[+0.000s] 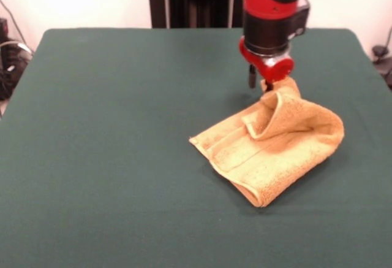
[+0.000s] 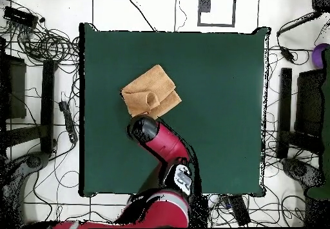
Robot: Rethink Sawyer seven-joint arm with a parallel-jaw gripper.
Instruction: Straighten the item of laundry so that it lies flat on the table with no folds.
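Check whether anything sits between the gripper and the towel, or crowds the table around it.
Nothing visible does. The gripper is right at the raised far corner of the folded towel, and the green table around the towel is bare in both views.

The towel point(image 1: 269, 148) lies on the counter point(image 1: 110, 157), right of centre in the front view and about midway between near and far edges. The claw point(image 1: 264, 85) stands at its far edge, touching a raised fold there. The arm point(image 2: 164, 146) reaches in from the far side.
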